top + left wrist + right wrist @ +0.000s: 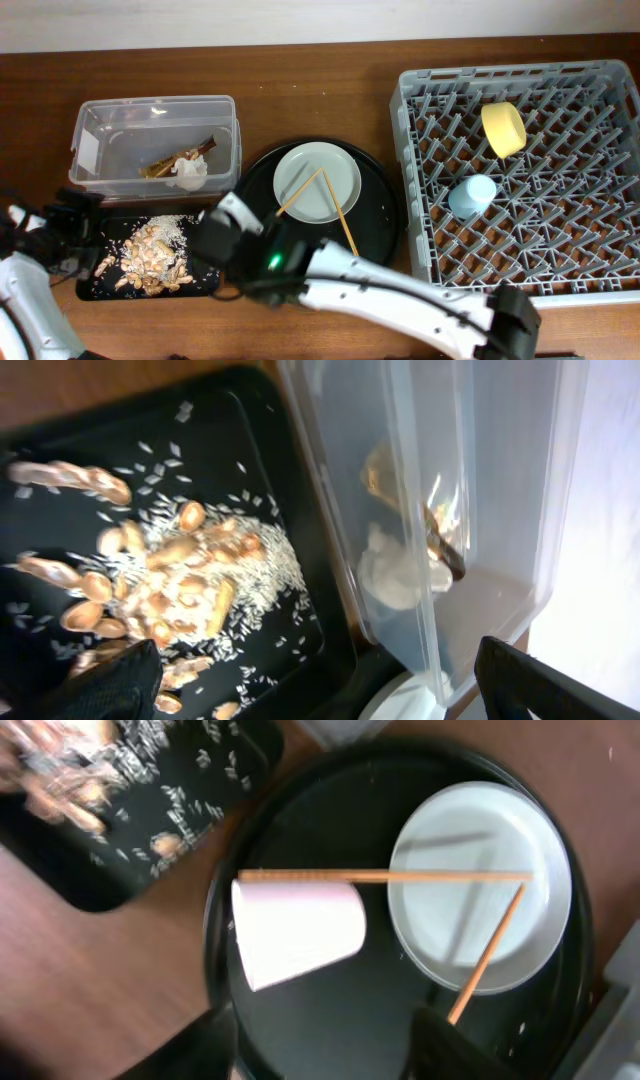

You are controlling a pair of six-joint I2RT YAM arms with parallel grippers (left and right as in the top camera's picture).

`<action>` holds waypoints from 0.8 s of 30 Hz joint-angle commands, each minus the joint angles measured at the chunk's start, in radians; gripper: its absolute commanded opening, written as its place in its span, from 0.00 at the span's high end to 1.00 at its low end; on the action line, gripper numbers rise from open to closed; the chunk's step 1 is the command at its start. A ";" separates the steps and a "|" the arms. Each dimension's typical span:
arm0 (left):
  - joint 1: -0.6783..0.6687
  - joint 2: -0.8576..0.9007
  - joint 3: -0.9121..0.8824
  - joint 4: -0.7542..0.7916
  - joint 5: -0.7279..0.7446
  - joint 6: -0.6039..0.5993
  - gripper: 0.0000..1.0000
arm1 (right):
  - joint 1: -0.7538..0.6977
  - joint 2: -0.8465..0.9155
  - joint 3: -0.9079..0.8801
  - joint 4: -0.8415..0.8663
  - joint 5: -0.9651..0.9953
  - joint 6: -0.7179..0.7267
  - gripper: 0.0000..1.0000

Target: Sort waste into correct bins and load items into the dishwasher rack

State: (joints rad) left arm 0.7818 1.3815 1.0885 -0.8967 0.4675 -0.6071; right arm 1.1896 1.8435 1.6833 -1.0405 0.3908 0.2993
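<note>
By the desk's left edge the left hand (310,685) hangs with fingers wide apart over the shallow black rectangular tray (95,285) of beige food scraps and rice (150,258). Behind it, the clear plastic tub (90,115) holds crumpled white tissue (190,172) and a brown-gold wrapper (165,165). Mid-desk, the right hand (325,1045), fingers apart and empty, hovers over the round black tray (380,210), where a pink cup (295,932) lies sideways beside the pale round plate (330,170) carrying two wooden chopsticks (300,192). At the right edge, the grey lattice rack (560,250) holds a yellow bowl (503,128) and a light blue cup (472,195).

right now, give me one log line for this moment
left gripper open by black tray | right gripper open above pink cup on round tray | plate, chopsticks not racked | yellow bowl, blue cup in rack
</note>
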 commanded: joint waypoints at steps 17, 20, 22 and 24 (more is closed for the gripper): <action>0.030 -0.019 0.019 -0.002 0.003 -0.006 0.01 | 0.053 0.159 -0.227 0.354 0.026 -0.038 0.60; 0.030 -0.019 0.019 -0.002 0.003 -0.006 0.01 | 0.054 0.172 -0.227 0.341 0.124 -0.038 0.60; 0.030 -0.019 0.019 -0.002 0.003 -0.006 0.00 | 0.054 0.172 -0.227 0.341 0.166 -0.042 0.59; 0.030 -0.019 0.019 -0.002 0.003 -0.006 0.01 | 0.054 0.172 -0.227 0.342 0.172 -0.060 0.60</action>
State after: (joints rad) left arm 0.8074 1.3815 1.0889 -0.8967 0.4675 -0.6071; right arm 1.2373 2.0048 1.4654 -0.6987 0.4946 0.2584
